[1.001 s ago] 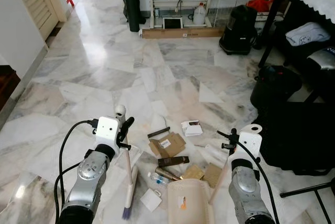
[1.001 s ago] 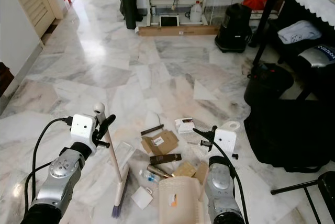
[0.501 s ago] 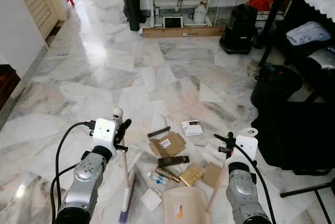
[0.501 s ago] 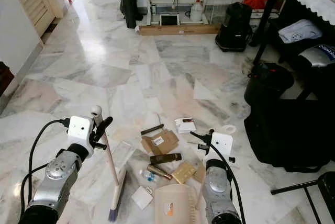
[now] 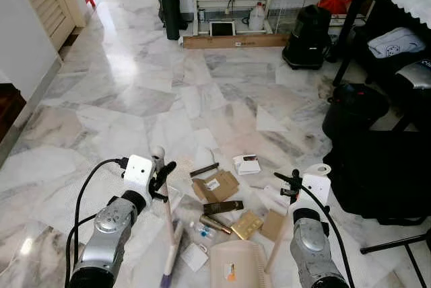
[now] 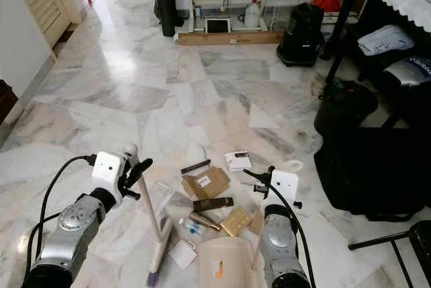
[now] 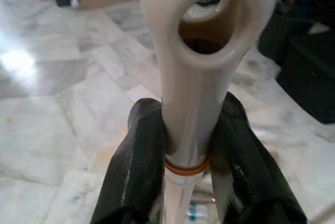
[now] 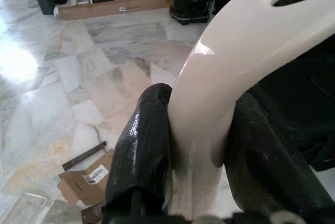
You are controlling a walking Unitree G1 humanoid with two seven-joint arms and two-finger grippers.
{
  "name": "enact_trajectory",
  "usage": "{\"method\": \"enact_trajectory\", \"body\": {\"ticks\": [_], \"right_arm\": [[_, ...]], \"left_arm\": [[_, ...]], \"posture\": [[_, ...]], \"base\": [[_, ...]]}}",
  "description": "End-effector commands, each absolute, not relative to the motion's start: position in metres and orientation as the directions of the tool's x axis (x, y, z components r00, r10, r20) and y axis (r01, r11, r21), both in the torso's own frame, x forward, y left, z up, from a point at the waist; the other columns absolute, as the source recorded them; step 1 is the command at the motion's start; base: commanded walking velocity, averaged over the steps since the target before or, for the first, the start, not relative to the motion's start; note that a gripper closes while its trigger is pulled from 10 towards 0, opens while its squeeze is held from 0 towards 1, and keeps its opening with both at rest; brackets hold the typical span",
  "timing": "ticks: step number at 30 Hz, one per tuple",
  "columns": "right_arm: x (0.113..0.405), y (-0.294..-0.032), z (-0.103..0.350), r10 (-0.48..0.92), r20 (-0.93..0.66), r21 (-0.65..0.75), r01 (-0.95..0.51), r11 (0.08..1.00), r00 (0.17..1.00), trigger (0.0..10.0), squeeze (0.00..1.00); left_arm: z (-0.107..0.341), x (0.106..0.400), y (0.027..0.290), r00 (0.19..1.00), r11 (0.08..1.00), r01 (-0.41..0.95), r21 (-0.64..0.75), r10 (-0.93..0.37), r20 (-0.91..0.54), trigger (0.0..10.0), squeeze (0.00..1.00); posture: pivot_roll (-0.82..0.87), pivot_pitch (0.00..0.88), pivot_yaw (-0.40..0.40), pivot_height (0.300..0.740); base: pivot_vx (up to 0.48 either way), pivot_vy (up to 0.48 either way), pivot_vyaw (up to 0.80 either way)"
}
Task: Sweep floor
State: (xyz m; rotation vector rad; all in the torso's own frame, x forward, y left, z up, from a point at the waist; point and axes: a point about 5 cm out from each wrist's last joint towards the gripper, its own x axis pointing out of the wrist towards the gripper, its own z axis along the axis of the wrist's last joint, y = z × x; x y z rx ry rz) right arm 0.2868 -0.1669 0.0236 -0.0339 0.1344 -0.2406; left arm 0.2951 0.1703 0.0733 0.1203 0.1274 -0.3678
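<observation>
Now, scene: a marble floor [image 5: 121,86] with litter lying between the two arms.
Left gripper [image 7: 189,145]: clamped on the cream broom handle [image 7: 193,103] just below its ringed top end; one black finger [image 7: 137,166] presses each side of it.
Broom [image 5: 168,234]: it slants down from the left gripper, and its purple-tipped head [image 5: 166,278] rests on the floor just beside a white paper square [image 5: 194,257].
Right gripper [image 8: 201,150]: closed around the curved cream dustpan handle [image 8: 230,72], a finger [image 8: 144,150] on either side.
Dustpan [image 5: 237,264]: its ribbed beige tray sits on the floor between the two arms, mouth toward the broom, with its long stick rising to the right gripper.
Litter: a flattened cardboard box [image 5: 215,185], a dark flat bar [image 5: 223,206], a gold packet [image 5: 246,224], a brown card piece [image 5: 273,224], a small white box [image 5: 248,164], a thin dark strip [image 5: 204,169] and a small clear bottle [image 5: 202,230], all close together ahead of the dustpan.
Surroundings: black bags [image 5: 377,167] stand to the robot's right, and a long cardboard carton [image 5: 232,42] lies far ahead by a white frame.
</observation>
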Motion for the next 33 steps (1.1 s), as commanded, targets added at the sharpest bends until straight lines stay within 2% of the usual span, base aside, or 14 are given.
{"method": "enact_trajectory", "body": {"ticks": [1, 5, 9, 14, 20, 24, 27, 33], "right_arm": [[0.289, -0.166, 0.026, -0.235, -0.116, -0.058, 0.229, 0.972, 0.965, 10.0, 0.00], [0.290, -0.165, 0.026, -0.232, -0.116, -0.056, 0.227, 0.972, 0.966, 10.0, 0.00], [0.291, -0.163, 0.026, -0.228, -0.116, -0.054, 0.223, 0.973, 0.967, 10.0, 0.00], [0.292, -0.161, 0.026, -0.222, -0.120, -0.051, 0.218, 0.975, 0.968, 10.0, 0.00], [0.293, -0.160, 0.026, -0.220, -0.122, -0.047, 0.216, 0.975, 0.968, 10.0, 0.00], [0.293, -0.159, 0.026, -0.217, -0.124, -0.048, 0.212, 0.976, 0.968, 10.0, 0.00], [0.294, -0.159, 0.026, -0.215, -0.126, -0.049, 0.211, 0.976, 0.968, 10.0, 0.00], [0.293, -0.161, 0.028, -0.231, -0.107, -0.047, 0.227, 0.973, 0.967, 10.0, 0.00]], "left_arm": [[0.064, 0.289, 0.171, 0.896, 0.909, 0.410, 0.071, -0.387, -0.216, 10.0, 0.00], [0.060, 0.285, 0.168, 0.860, 0.882, 0.469, 0.057, -0.440, -0.258, 10.0, 0.00], [0.064, 0.286, 0.168, 0.858, 0.888, 0.459, -0.027, -0.451, -0.244, 10.0, 0.00], [0.084, 0.295, 0.167, 0.893, 0.887, 0.393, -0.244, -0.431, -0.129, 10.0, 0.00], [0.098, 0.300, 0.173, 0.916, 0.869, 0.351, -0.348, -0.395, -0.062, 10.0, 0.00], [0.104, 0.301, 0.178, 0.924, 0.868, 0.337, -0.364, -0.378, -0.047, 10.0, 0.00], [0.118, 0.302, 0.183, 0.938, 0.907, 0.333, -0.259, -0.346, -0.004, 10.0, 0.00], [0.134, 0.299, 0.191, 0.955, 0.934, 0.296, -0.198, -0.287, 0.074, 10.0, 0.00]], "posture": [[0.09, 0.049, 0.017, 0.740], [0.09, 0.040, 0.018, 0.740], [0.09, 0.037, 0.018, 0.740], [0.10, 0.027, 0.018, 0.740], [0.11, 0.034, 0.015, 0.740], [0.11, 0.038, 0.013, 0.740], [0.12, 0.041, 0.011, 0.740], [0.11, 0.043, 0.009, 0.740]], "base": [[0.000, 0.000, 0.00], [0.000, 0.000, 0.00], [0.000, 0.000, 0.00], [0.000, 0.000, 0.00], [0.000, 0.000, 0.00], [0.000, 0.000, 0.00], [0.000, 0.000, 0.00], [0.000, 0.000, 0.00]]}}
